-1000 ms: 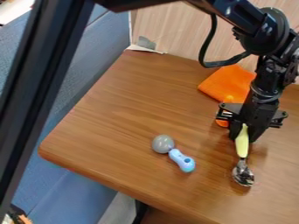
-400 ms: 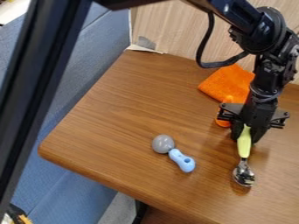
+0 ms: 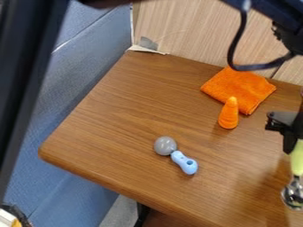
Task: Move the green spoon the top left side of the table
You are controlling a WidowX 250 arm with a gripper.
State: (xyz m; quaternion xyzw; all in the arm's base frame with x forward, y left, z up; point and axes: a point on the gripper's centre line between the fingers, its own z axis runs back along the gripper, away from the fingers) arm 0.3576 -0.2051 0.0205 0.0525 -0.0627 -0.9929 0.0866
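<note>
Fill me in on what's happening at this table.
A black robot arm's two-finger tool is gripping a metal spoon with a pale green handle over the right part of the brown wooden table, bowl end pointing down. The spoon is meant for the top left side and is not there yet. Near the middle, a grey ball sits at one end of a light blue, rounded piece. An orange cone-shaped object stands in front of an orange cloth.

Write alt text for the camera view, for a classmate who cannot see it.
At the right edge, a black robot gripper holds a green-handled spoon, bowl end down, over a wooden table. On the table are a gray ball, a blue toy and an orange cone by an orange cloth.
</note>
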